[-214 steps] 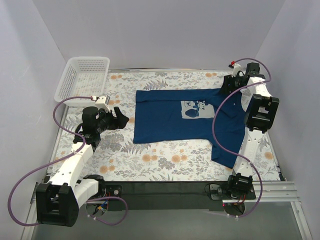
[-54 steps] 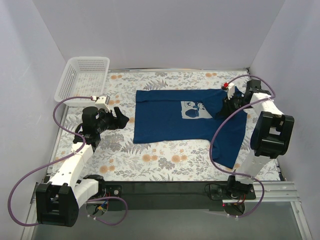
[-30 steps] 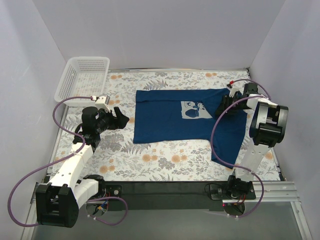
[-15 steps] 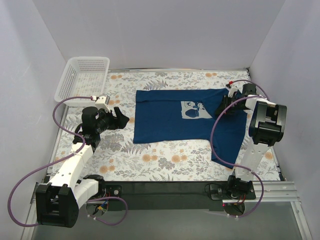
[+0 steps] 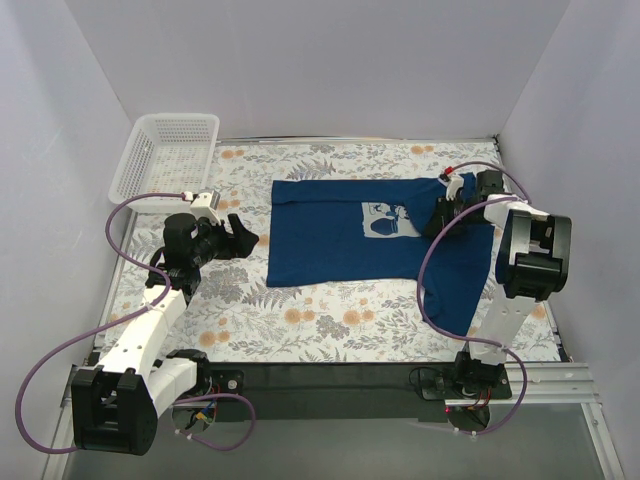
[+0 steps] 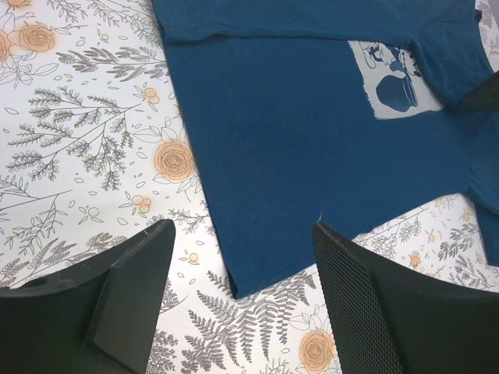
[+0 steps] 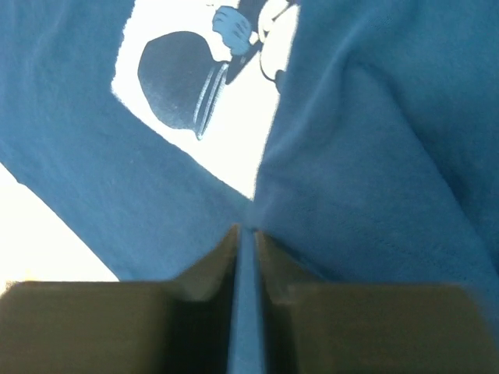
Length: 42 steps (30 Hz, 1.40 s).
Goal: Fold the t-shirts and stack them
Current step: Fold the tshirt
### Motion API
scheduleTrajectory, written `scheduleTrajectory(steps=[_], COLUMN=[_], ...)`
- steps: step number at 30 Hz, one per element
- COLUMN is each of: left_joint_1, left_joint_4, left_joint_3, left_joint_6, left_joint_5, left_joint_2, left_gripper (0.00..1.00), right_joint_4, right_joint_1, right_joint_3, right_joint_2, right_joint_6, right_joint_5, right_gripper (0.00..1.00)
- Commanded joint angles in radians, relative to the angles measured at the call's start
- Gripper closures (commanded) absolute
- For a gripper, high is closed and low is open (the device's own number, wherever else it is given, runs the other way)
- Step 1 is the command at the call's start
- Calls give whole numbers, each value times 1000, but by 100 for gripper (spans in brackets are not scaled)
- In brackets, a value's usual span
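A navy blue t-shirt [image 5: 340, 235] with a pale square print [image 5: 388, 220] lies flat on the floral tablecloth; its hem points left and one sleeve hangs toward the near right. My right gripper [image 5: 441, 214] is shut on a fold of the shirt's fabric [image 7: 248, 257] just right of the print [image 7: 226, 125], with cloth pinched between the jaws. My left gripper [image 5: 243, 239] is open and empty, hovering just left of the shirt's hem; in the left wrist view the gripper [image 6: 243, 300] frames the shirt's near hem corner [image 6: 234, 288].
A white mesh basket [image 5: 165, 155] stands at the far left corner. Purple cables loop from both arms. White walls enclose the table on three sides.
My right gripper has come from the far right corner onto the shirt beside the print, and has now shifted slightly left, drawing the fabric with it. The left arm has not moved.
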Motion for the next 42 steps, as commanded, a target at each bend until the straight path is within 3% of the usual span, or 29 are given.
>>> scheduleTrajectory(steps=[1,6,16,25,34,42], left_joint_1=[4,4,4,4,4,2], left_joint_4=[1,1,1,1,-1,1], left_joint_3=[5,3,2,2,2,2], left_joint_6=[8,8,9,8,8,6], left_joint_5=[14,14,14,20,20,23], left_joint_2=[-13,-14,-19,-22,-23,-26], left_gripper=[34,34,34,34,34,34], right_joint_4=[-12,-75,-130,-144,-141,-142], right_joint_1=[21,56,41,64,116,136], right_joint_3=[-8,-3,52,110,176,160], right_joint_2=[-56,-79,-163,-117,-19,6], right_joint_6=[-77,-140,-195,-263,-212,-217], right_joint_5=[21,33,125,241,303,340], right_gripper=[76,62,69,64,57,57])
